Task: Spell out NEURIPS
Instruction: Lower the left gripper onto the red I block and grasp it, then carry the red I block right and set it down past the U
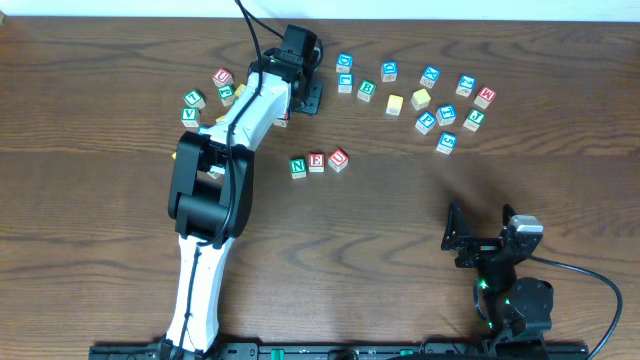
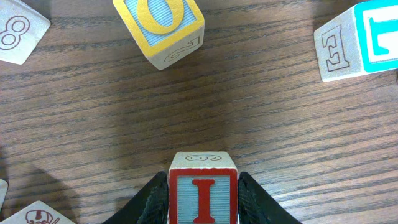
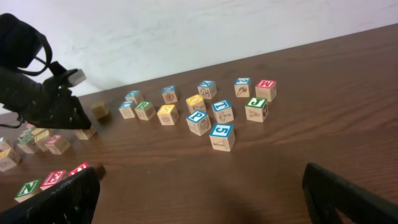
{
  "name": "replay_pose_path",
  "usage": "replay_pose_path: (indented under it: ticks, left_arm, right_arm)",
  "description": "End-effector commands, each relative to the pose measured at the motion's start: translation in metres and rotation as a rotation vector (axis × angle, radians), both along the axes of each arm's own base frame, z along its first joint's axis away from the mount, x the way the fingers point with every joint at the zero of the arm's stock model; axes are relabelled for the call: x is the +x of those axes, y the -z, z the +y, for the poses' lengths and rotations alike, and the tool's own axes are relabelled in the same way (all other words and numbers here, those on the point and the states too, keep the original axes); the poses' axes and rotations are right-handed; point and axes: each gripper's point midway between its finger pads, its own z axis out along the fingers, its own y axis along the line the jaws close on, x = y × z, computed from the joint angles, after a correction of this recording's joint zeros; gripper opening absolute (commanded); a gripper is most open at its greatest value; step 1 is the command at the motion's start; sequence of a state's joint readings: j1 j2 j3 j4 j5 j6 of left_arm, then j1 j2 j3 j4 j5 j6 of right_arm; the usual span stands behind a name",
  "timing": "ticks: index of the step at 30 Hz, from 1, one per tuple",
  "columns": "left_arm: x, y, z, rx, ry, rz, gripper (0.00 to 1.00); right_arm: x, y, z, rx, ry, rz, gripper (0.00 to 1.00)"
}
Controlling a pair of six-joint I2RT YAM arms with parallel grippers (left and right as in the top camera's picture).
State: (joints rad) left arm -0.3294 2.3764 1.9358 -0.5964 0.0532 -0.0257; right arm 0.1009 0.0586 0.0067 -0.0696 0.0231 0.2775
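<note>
While your left tool (image 2: 203, 198) clamps the red I cube (image 2: 203, 186) squarely, lift it straight off the counter (image 2: 186, 112); your right tool (image 3: 202, 193) rests spread wide.

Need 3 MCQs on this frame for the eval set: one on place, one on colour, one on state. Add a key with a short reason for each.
1. In the row of three cubes, which one sits between N and U?
A) R
B) E
C) P

2. What colour frames the letter on the I cube gripped by the left gripper?
A) blue
B) green
C) red

3. How does the right gripper stand?
A) open, holding nothing
B) shut on a cube
C) shut, empty

Key:
1 B: the overhead view shows E in the middle of the row.
2 C: the left wrist view shows a red I in a red frame.
3 A: in the right wrist view its jaws stand wide apart with nothing between them.
</note>
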Motion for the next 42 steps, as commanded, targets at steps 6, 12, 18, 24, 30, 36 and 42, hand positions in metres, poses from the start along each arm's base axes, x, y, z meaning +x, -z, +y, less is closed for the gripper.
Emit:
replay_pose_path:
  ticks: [6,12,18,24,30,36,42]
  left_arm:
    - [-0.005,0.016,0.002,0.004,-0.027,0.035,0.29]
    - [-0.006,0.016,0.0,0.004,-0.023,0.035,0.29]
    - [-0.006,0.016,0.0,0.004,-0.023,0.035,0.29]
    - [-0.006,0.016,0.0,0.0,-0.033,0.037,0.29]
    - [-0.007,0.016,-0.001,0.0,-0.031,0.039,0.29]
    - [-0.012,0.005,-0.01,-0.005,-0.021,0.036,0.29]
    - [-0.023,-0.005,-0.023,-0.04,-0.082,0.058,0.29]
  right_arm:
    - [0.0,0.001,-0.003,-0.005,0.013,0.002,0.99]
    - [0.0,0.001,-0.003,-0.005,0.013,0.002,0.99]
    - [0.0,0.001,-0.003,-0.005,0.013,0.002,0.99]
    - [0.0,0.001,-0.003,-0.005,0.013,0.002,0.99]
    - [0.0,0.001,-0.003,-0.005,0.013,0.002,0.99]
    - [0.0,0.001,-0.003,-0.005,0.013,0.002,0.99]
    - [0.0,0.001,-0.003,-0.005,0.013,0.002,0.99]
